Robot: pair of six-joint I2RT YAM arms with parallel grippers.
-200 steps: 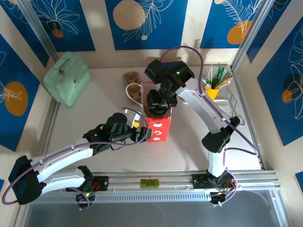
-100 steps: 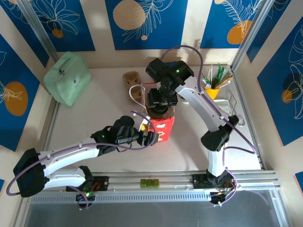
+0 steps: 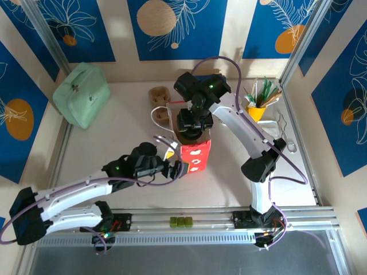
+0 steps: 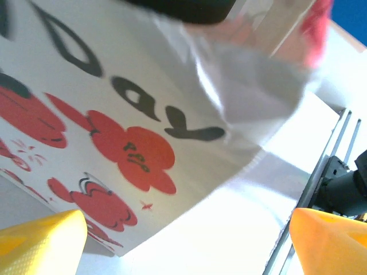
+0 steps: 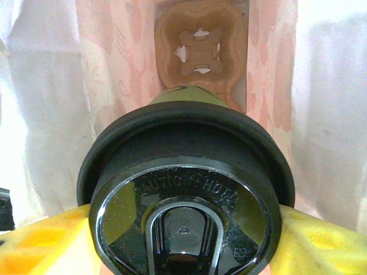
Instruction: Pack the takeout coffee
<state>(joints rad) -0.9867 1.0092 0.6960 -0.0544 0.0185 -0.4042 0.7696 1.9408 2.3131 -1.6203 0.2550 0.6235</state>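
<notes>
Takeout coffee (image 5: 186, 166) hangs lid-up in the mouth of the red-and-white paper bag (image 3: 196, 156), over a brown pulp carrier (image 5: 200, 48) deeper inside. My right tool (image 5: 183, 240) grips it, partly closed, yellow pads (image 5: 34, 240) on either side. My left tool (image 3: 179, 168) is spread wide, holding nothing, at the bag's near-left face above the tabletop (image 3: 114, 137).

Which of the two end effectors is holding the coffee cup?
The right end effector: its yellow fingers clasp the black-lidded cup over the red bag. The left end effector is open beside the bag.
</notes>
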